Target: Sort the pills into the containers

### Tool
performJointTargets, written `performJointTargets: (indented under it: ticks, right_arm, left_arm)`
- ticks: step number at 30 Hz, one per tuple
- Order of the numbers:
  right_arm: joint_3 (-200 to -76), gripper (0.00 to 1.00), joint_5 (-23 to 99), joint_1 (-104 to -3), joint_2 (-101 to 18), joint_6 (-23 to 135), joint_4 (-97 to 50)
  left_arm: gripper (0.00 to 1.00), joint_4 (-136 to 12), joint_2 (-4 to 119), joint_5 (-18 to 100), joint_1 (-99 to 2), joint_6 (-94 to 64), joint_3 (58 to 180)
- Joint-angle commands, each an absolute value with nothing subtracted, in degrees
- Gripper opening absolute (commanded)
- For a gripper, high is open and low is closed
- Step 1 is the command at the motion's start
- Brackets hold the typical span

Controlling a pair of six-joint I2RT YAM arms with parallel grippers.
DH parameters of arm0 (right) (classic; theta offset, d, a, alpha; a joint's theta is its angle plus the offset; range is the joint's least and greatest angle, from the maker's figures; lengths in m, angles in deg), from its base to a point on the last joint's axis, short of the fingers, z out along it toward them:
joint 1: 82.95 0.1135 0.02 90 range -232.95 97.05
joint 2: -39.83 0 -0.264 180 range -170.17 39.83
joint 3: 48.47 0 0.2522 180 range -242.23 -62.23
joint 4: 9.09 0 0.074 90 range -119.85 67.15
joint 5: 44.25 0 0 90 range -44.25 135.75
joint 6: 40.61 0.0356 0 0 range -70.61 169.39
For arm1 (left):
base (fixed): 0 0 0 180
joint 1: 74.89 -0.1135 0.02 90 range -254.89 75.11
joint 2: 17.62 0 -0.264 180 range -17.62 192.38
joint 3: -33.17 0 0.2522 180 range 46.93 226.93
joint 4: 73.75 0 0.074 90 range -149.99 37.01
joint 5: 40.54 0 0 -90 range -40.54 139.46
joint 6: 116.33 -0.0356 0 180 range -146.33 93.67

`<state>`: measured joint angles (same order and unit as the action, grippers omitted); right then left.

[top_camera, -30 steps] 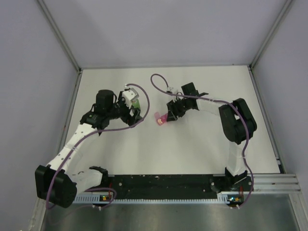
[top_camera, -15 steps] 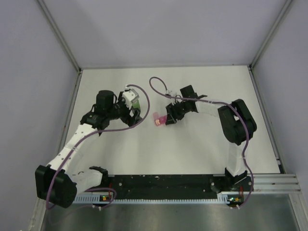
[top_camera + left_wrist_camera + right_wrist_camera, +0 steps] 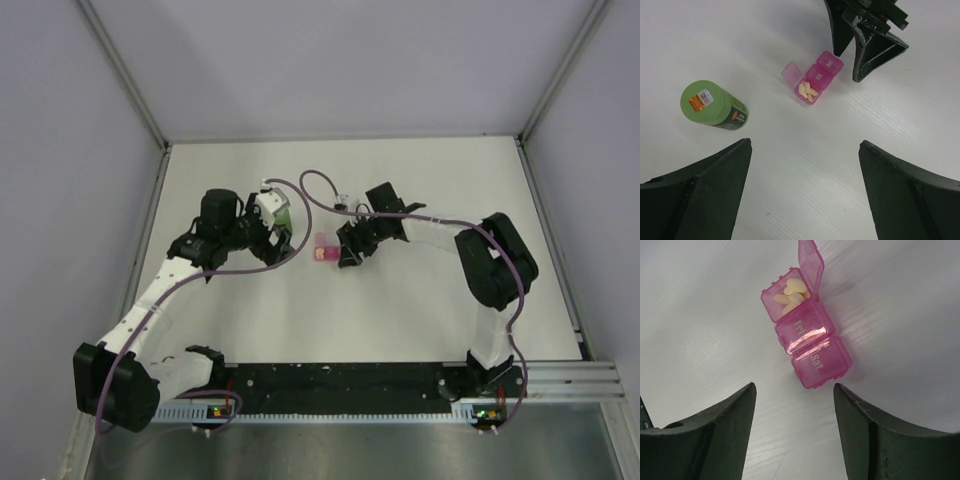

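White tabletop [image 3: 400,310] carries the pink pill box [image 3: 805,340] near its middle, one end lid up, pale pills [image 3: 792,292] inside. The right gripper [image 3: 793,390] gapes wide just beside the box's closed end, grasping nothing. The left gripper [image 3: 804,145] is spread too, empty, near the green bottle [image 3: 712,105].

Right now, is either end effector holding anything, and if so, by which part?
Nothing is held. The left end effector is open and empty; the right end effector is open at one end of the pink pill box, not clamping it.
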<state>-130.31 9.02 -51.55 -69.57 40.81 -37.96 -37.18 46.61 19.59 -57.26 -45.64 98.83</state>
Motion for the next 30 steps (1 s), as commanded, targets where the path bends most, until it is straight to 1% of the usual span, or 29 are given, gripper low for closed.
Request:
performJointTargets:
  ticks: [1, 8, 12, 20, 30]
  right_arm:
    - [-130.7, 0.64, 14.2, -51.2, -63.8, 36.7, -37.3]
    - [-131.9, 0.75, 18.9, -50.3, -63.3, 27.5, -39.3]
    - [-132.5, 0.77, 19.9, -49.4, -64.6, 21.6, -40.7]
    - [-134.0, 0.79, 21.2, -47.7, -66.7, 15.5, -41.0]
    - [-137.1, 0.79, 22.2, -46.2, -70.7, 13.7, -41.4]
  left_arm:
    - [0.94, -36.2, 44.9, 19.3, -57.4, -48.3, 98.3]
    - [0.94, -34.6, 44.5, 18.7, -57.4, -49.0, 98.0]
    - [0.94, -34.6, 43.7, 18.5, -57.4, -49.3, 97.4]
    - [0.94, -34.9, 43.0, 19.2, -57.4, -49.0, 96.8]
    - [0.94, -34.6, 41.9, 19.4, -57.5, -49.6, 96.3]
